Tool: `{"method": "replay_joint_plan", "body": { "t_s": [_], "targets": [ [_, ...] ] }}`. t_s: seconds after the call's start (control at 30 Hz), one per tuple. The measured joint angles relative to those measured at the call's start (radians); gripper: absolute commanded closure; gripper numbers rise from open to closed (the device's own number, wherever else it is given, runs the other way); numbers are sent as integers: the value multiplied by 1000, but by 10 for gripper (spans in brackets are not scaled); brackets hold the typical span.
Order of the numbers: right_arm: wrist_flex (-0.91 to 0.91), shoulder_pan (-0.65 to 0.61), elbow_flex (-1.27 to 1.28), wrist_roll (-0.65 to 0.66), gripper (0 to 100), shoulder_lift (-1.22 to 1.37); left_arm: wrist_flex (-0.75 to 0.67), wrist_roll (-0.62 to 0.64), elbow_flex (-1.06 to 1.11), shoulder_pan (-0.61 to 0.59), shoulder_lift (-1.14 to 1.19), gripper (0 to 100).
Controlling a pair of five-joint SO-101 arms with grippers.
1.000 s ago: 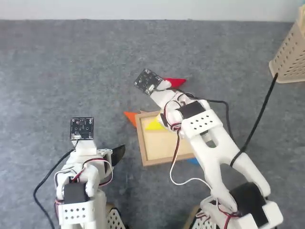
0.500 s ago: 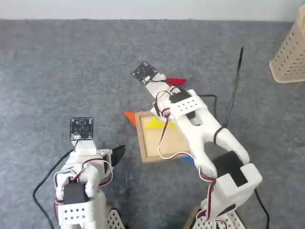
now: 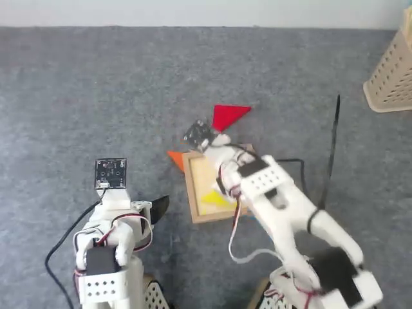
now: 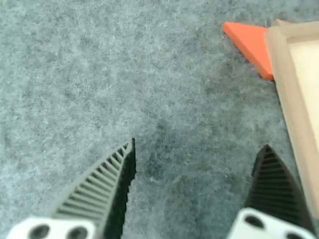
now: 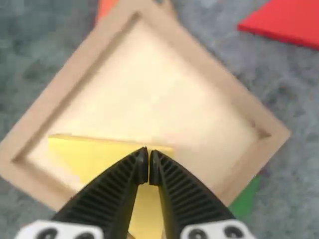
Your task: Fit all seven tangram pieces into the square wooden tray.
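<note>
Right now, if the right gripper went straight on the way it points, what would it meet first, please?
The yellow piece in the tray: the right gripper, shut, points straight at it and may be touching it.

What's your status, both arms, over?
Left gripper open over carpet. Right gripper shut, tips at yellow piece inside tray. Red piece and orange piece outside it.
</note>
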Motion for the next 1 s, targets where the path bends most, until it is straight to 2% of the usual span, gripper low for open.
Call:
{"method": "replay_joint_plan", "body": {
  "t_s": [0.27,0.47,0.6,0.7,1.0],
  "targets": [
    [40,-21,97,0,971,-157,0,0,0,0,0,646],
    [94,103,57,-14,969,-334,0,0,0,0,0,646],
    [146,218,-11,-91,851,-353,0,0,0,0,0,646],
    [161,236,-57,-92,781,-265,0,0,0,0,0,646],
    [135,239,-166,-120,790,140,0,0,0,0,0,646]
  ]
}}
